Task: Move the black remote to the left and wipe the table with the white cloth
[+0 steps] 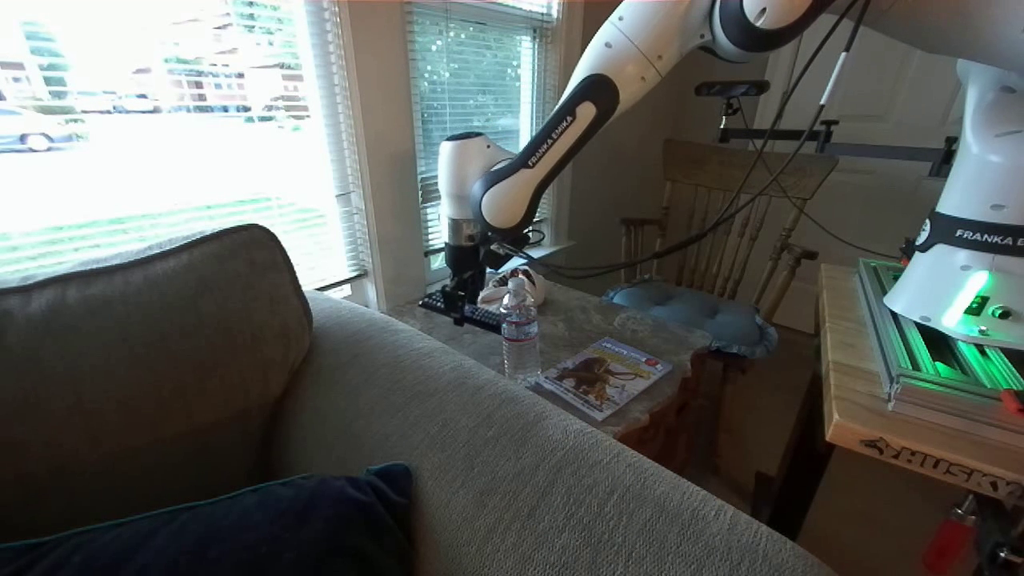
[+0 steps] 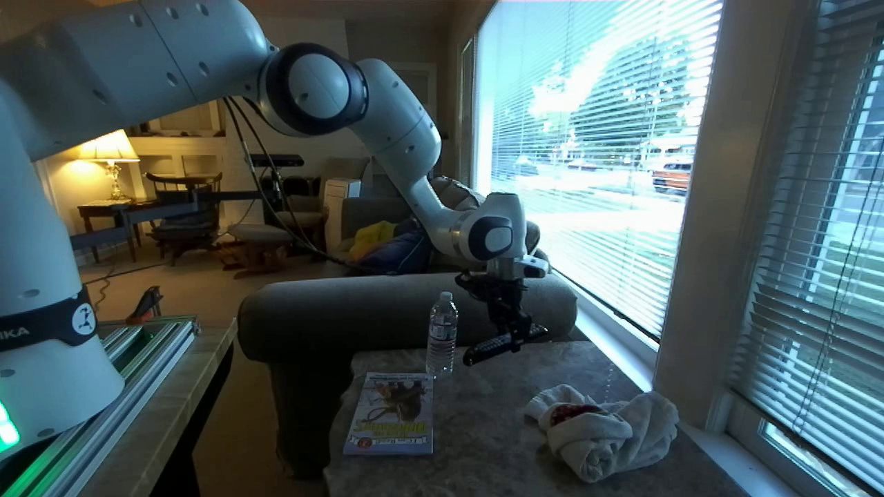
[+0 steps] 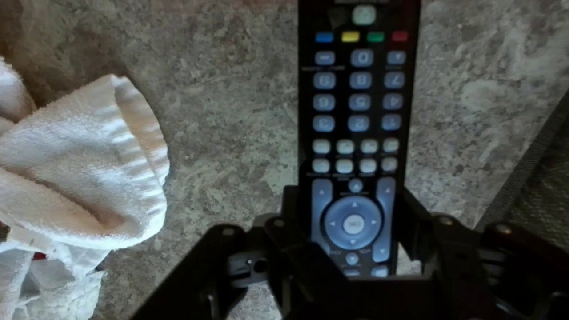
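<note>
Gripper (image 3: 353, 215): engaged. The 2 fingers (image 3: 414, 222) are parted by only the width of the black remote (image 3: 358, 115) and bear on its 2 long edges, level with the round OK button.

Remote: at the sofa end of the table (image 2: 490, 435), buttons facing the wrist camera, digits upside down in that view. 4 coloured keys show: blue, yellow, green and red. In an exterior view its farther end overlaps the sofa arm (image 2: 331, 314) behind; whether its underside touches the table cannot be determined.

White cloth (image 2: 601, 435): bunched on the table near the window (image 2: 594, 138), a red patch showing among its folds. It lies apart from both remote and gripper. In the wrist view it is at the left, partly cut off by the frame.

Other items on the table: 1 clear bottle (image 2: 442, 338), upright, cap on, near the remote; 1 book (image 2: 390, 414), flat, illustrated cover up, just beside the bottle. Both appear in both exterior views.

Surroundings: the robot arm (image 1: 592, 104) stands on a wooden bench (image 1: 840, 376) marked HUSKY, with a green light lit at its base. A wooden chair (image 1: 744, 168) with a blue cushion (image 1: 696, 320) stands beside the table. A dark pillow (image 1: 240, 528) lies on the sofa. In an exterior view, 1 lamp (image 2: 107, 148) is lit in the background.
</note>
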